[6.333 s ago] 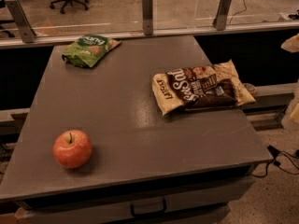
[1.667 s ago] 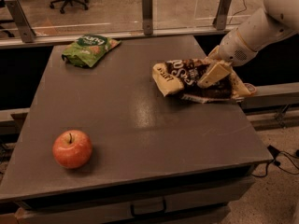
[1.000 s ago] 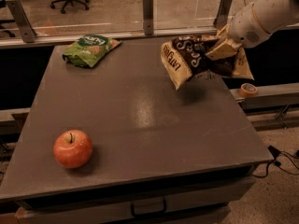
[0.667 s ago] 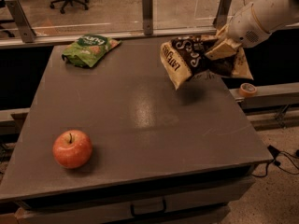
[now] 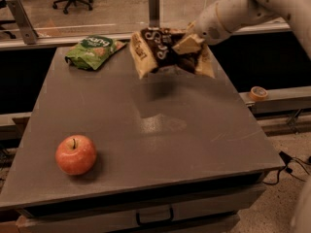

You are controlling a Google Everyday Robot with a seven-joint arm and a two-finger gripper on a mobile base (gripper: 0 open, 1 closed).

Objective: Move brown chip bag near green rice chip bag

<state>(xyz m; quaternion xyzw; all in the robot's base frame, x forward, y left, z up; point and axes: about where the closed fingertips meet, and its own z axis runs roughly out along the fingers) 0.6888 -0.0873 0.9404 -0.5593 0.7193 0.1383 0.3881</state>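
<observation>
The brown chip bag (image 5: 158, 50), dark brown and cream with white lettering, hangs in the air above the far middle of the grey table (image 5: 146, 130), its shadow on the tabletop below. My gripper (image 5: 188, 43) is shut on the bag's right part; the white arm reaches in from the upper right. The green rice chip bag (image 5: 94, 50) lies flat at the table's far left, a short gap to the left of the held bag.
A red apple (image 5: 76, 154) sits on the table's near left. A roll of tape (image 5: 258, 92) lies on a ledge to the right. A rail with upright posts (image 5: 154, 8) runs behind the table. A drawer handle (image 5: 154, 216) is below the front edge.
The brown bag was lifted off the table's right side and carried left through the air toward the green bag. The arm moved left with it. Apple and green bag did not move.
</observation>
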